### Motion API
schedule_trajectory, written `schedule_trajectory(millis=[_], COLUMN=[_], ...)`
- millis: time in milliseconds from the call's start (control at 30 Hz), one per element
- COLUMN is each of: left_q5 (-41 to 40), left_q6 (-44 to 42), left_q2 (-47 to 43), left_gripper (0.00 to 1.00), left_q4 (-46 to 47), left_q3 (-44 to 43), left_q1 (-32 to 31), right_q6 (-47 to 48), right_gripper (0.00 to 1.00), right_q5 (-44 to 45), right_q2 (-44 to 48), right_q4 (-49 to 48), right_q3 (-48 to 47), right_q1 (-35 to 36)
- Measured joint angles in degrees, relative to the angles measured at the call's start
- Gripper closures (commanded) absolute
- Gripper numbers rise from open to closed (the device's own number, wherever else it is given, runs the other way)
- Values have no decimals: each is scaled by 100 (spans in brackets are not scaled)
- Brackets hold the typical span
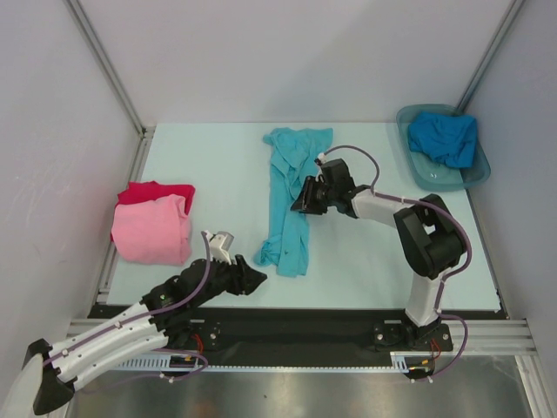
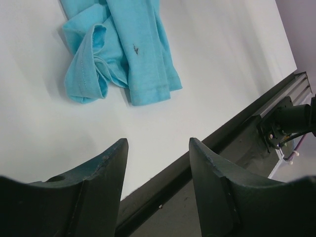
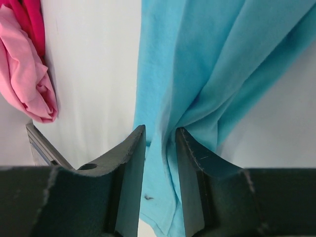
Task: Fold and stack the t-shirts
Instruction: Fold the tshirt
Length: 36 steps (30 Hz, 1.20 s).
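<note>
The turquoise t-shirt point(image 1: 283, 178) is lying as a long, bunched strip down the middle of the tabletop point(image 1: 209, 165), and its fold is looking only partly made. The right claw point(image 3: 160, 136) is reaching for a ridge of the cloth about midway along, its fingers still part open around the fabric. The left claw point(image 2: 158, 148) is hanging spread and empty just short of the strip's crumpled near end. By my reading, the next move is calling for the left claw to take that near end, so both can bring the shirt over on itself without dragging the loose layers askew. The pink t-shirt point(image 1: 155, 231) is sitting folded on the red t-shirt point(image 1: 139, 192) at the left, forming the stack. The grey tub point(image 1: 403, 131) in the far right corner is holding the deeper blue t-shirt point(image 1: 444, 138), crumpled and not yet folded.
</note>
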<state>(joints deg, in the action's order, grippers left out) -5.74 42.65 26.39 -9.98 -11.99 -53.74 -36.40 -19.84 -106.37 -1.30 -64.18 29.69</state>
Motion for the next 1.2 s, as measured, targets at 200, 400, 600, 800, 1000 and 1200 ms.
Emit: schedule_trajectory(millis=[200,400,600,800,1000,1200], left_q5=[0,-2,-2,-7,-7,-7], left_q6=[2,2,2,2,2,0], left_q2=[-105,-105,-107,-144,-131,-127], left_gripper=[42,42,42,41,42,42], left_q4=[-55,-68,-79,-114,-129,-129], left_q3=[35,42,42,42,42,42], left_q1=[-11,-13,-13,-15,-15,-15], right_q6=[35,70,70,90,146,195], right_gripper=[65,65,65,66,66,66], right_q5=[0,2,2,2,2,4], right_q2=[-111,-116,-195,-208,-208,-208], right_q4=[105,232,299,321,367,522], right_q3=[-402,-535,-535,-535,-540,-656], right_q1=[9,9,9,9,-26,-59])
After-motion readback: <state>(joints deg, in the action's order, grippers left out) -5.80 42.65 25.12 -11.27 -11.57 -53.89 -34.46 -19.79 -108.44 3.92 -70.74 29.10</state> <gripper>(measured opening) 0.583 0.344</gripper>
